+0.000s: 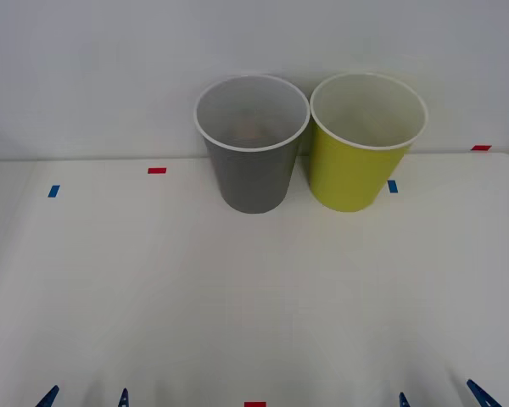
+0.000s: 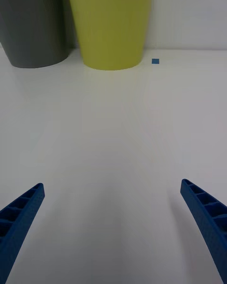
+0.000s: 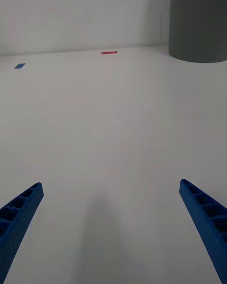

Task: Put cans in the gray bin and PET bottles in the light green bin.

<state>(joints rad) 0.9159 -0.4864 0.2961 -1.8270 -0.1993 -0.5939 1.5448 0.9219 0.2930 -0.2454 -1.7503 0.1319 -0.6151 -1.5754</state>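
The gray bin (image 1: 253,174) stands upright at the back middle of the white table, with the light green bin (image 1: 356,174) close beside it on its right. A dim reddish shape (image 1: 250,131) lies at the bottom of the gray bin; it is too faint to tell whether it is a can. The PET bottles are out of view. My left gripper (image 1: 85,398) hovers open at the near left edge, my right gripper (image 1: 441,396) open at the near right, both holding nothing. The right wrist view shows both bins (image 2: 111,23) far ahead of the right gripper (image 2: 112,184). The left gripper (image 3: 111,184) faces the open table left of the gray bin (image 3: 198,21).
Small tape marks lie on the table: red (image 1: 157,170) and blue (image 1: 53,191) at the back left, blue (image 1: 393,186) by the green bin, red (image 1: 481,147) at the far right, red (image 1: 254,404) at the front edge. A white wall rises behind the bins.
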